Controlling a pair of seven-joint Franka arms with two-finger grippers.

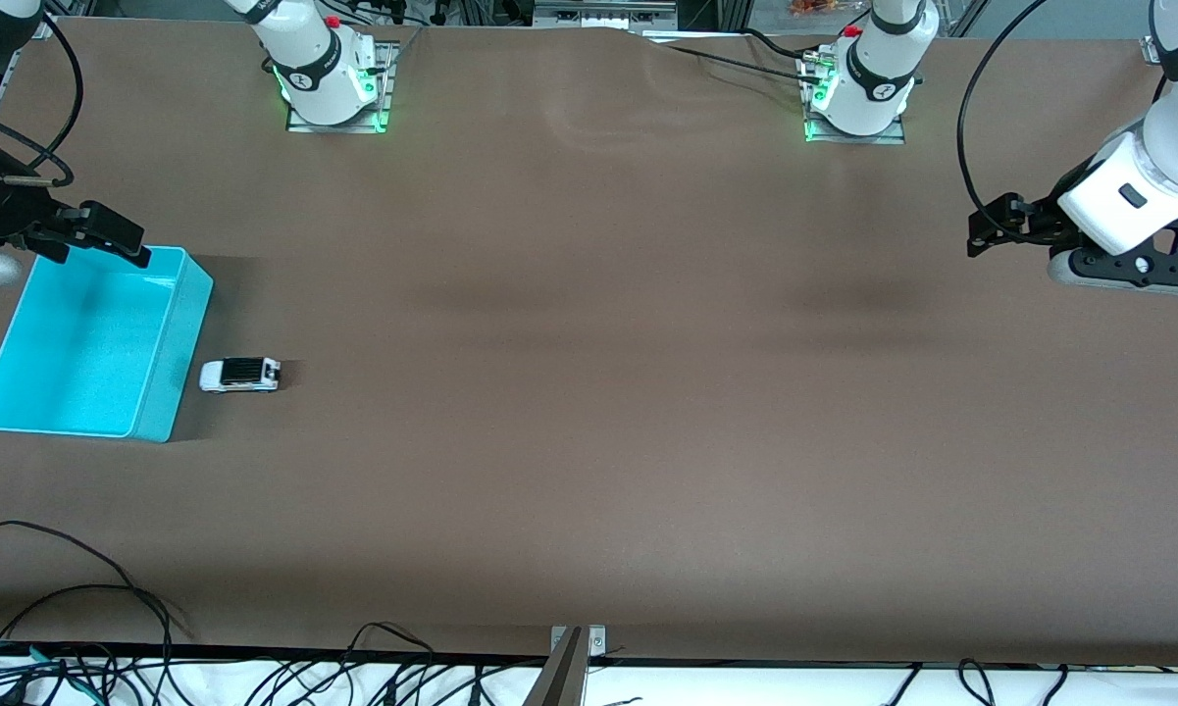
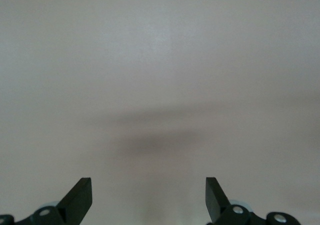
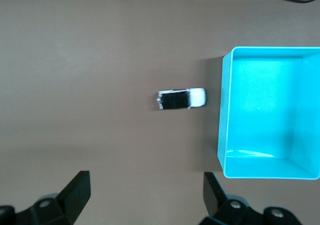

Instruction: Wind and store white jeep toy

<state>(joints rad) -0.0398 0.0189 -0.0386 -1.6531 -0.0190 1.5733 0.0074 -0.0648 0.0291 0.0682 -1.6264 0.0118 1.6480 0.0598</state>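
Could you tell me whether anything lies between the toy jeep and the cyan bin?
Nothing does. The white jeep toy sits beside the cyan bin, apart from it, with only a bare strip of brown table between them; the front and right wrist views both show it.

Both white arms hung raised: the black left end effector (image 1: 981, 233) and black right end effector (image 1: 123, 240) apparently stood wide open.

White jeep toy (image 1: 241, 375) upright on wheels, just beside cyan bin (image 1: 172, 387)

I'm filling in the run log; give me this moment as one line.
stage: pre-grasp | white jeep toy: on table beside cyan bin | right gripper: open, over bin | left gripper: open, waiting
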